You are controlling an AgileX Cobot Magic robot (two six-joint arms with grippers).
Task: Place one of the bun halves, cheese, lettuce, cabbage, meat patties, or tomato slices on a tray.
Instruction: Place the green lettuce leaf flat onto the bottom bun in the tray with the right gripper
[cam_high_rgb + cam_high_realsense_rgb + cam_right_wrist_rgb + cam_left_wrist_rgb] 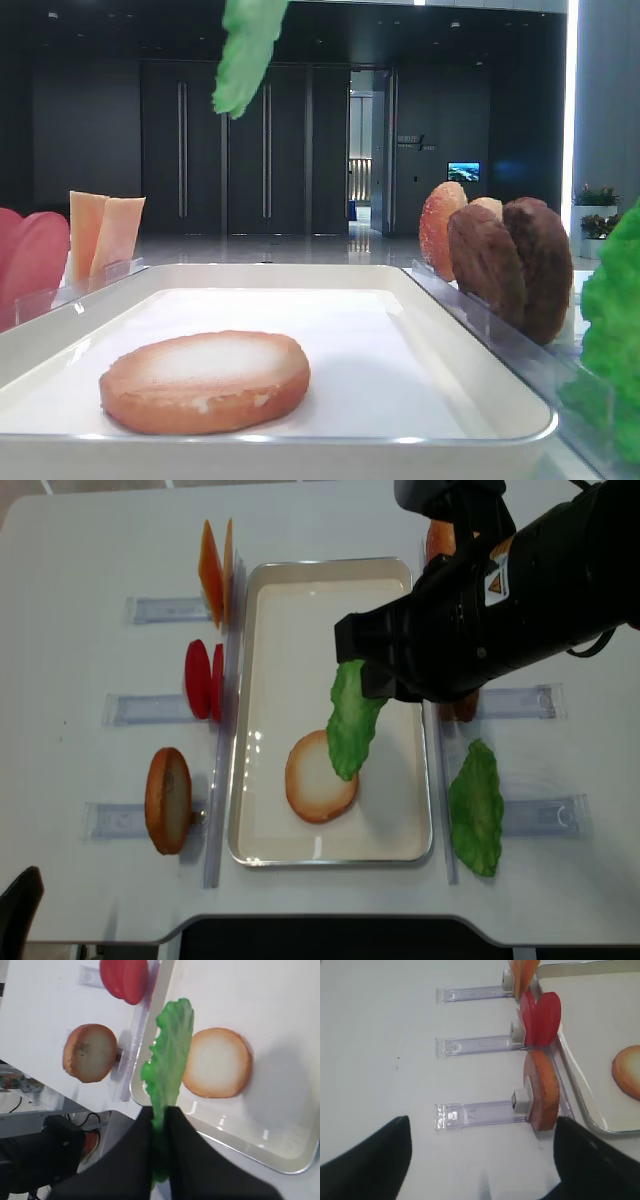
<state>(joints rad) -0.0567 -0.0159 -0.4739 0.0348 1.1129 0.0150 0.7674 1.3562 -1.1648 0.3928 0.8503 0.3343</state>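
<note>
My right gripper (160, 1110) is shut on the upper end of the thin green lettuce (170, 1055). The leaf hangs in the air (352, 720) over the white tray (300, 620), its tip above the edge of a bun half (320, 777) that lies flat on the liner. From the exterior view only the dangling lettuce (245, 50) shows, high above that bun half (205, 380). My left gripper (482, 1160) stands open over bare table, left of the tray, with nothing between its fingers.
Clear holders left of the tray carry another bun half (542, 1090), tomato slices (540, 1017) and cheese (215, 570). On the right stand the meat patties (510, 260), a speckled bun half (440, 225) and a bushy green heap (475, 805). My right arm spans the tray's right side.
</note>
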